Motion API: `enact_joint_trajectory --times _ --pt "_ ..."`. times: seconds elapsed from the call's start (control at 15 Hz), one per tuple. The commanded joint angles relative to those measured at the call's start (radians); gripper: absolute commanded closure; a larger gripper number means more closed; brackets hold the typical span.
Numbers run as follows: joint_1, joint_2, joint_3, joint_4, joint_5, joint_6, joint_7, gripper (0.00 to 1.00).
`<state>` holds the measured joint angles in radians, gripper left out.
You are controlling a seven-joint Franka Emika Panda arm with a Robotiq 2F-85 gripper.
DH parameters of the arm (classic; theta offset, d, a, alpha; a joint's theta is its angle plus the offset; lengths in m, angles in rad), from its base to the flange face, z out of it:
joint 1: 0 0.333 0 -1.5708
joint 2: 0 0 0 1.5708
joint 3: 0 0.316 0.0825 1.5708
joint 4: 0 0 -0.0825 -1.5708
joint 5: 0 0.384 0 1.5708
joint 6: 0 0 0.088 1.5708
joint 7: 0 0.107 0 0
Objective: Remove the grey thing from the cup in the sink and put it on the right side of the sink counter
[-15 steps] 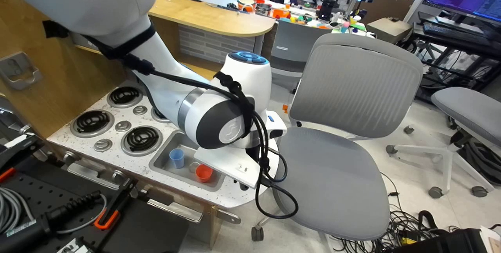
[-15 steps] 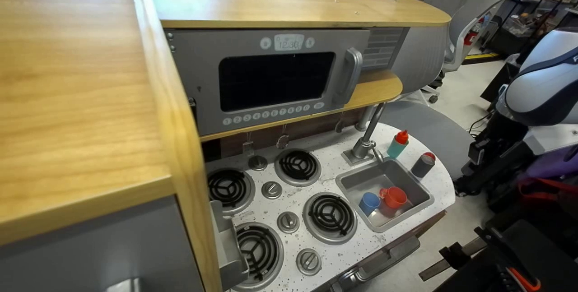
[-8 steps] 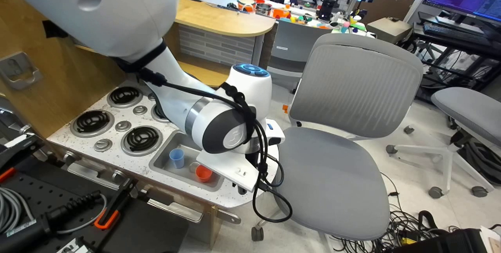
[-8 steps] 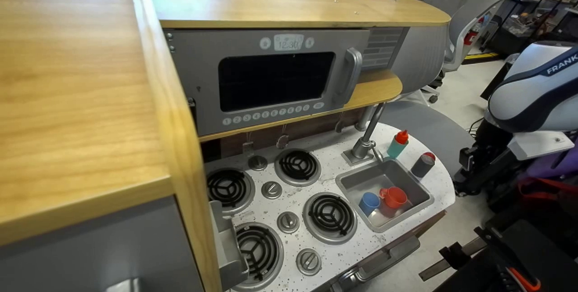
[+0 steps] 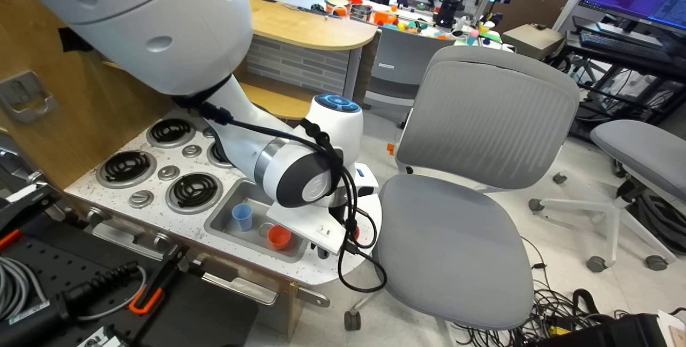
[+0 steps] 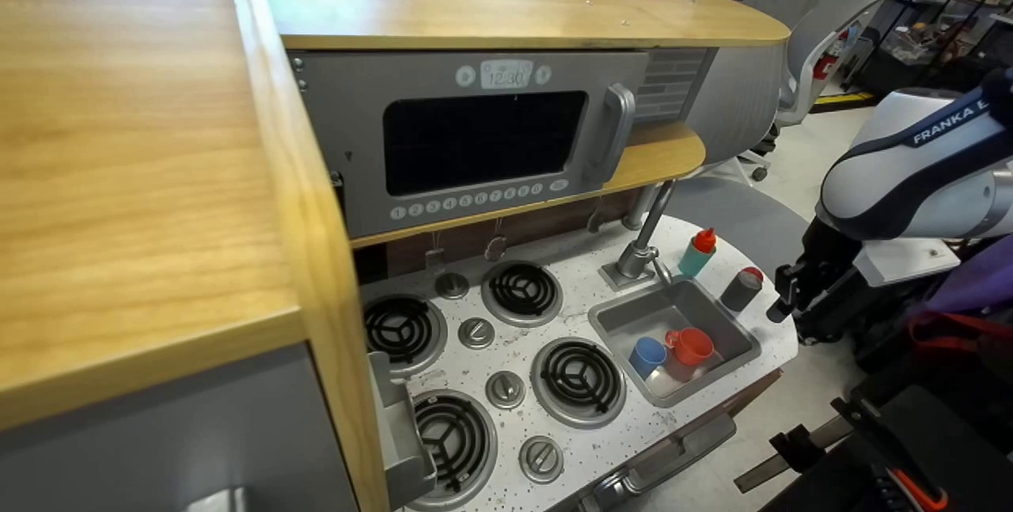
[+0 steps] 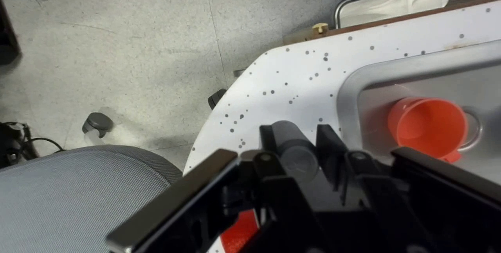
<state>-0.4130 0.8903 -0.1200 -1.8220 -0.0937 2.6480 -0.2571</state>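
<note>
- The grey thing point(image 6: 741, 292) is at the desk point(image 7: 282, 88), right of the sink point(image 7: 346, 100), apparently upright; I take it for the task's thing, already on the wanted side.
- The end effector point(image 7: 296, 135) is at the grey thing. In the wrist view the grey thing lines up between the fingertips point(image 7: 268, 139); whether it is gripped, I cannot tell.
- Grasp or retreat: cannot tell.
- Main risk: sideways drift makes one fingertip push the grey thing over, into the sink or off the desk's rounded edge.
- If it is held, opening too high would let it fall and tip over.
- The bottle point(image 6: 696, 256) stands near; a swing of the wrist could topple it.
- The red cup point(image 7: 426, 128), near the blue cup point(image 6: 649, 354) in the sink, could be struck by a low sweep that way.
- Loose cables point(image 5: 351, 226) might catch the chair point(image 5: 455, 245).
</note>
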Motion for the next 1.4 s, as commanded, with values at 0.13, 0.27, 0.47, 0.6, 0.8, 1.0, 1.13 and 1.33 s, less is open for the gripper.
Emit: enact_joint_trajectory --times 0.13,0.27,0.47,0.6,0.8,1.0,1.13,1.33 --pt "-0.017 0.085 0.024 0.102 0.031 -0.087 -0.024 0.92" --pt "-0.014 0.102 0.019 0.125 0.032 -0.106 -0.016 0.92" --pt "-0.013 0.091 0.019 0.129 0.032 -0.127 -0.018 0.44" --pt "-0.009 0.065 0.022 0.099 0.029 -0.108 -0.024 0.36" --pt "-0.01 0.002 0.033 0.03 0.029 -0.076 -0.036 0.15" --pt "-0.021 -0.082 0.046 -0.051 0.033 -0.07 -0.062 0.0" --pt "-0.021 -0.145 0.041 -0.121 0.025 -0.046 -0.081 0.0" --pt "-0.027 -0.262 0.031 -0.262 -0.001 0.042 -0.142 0.0"
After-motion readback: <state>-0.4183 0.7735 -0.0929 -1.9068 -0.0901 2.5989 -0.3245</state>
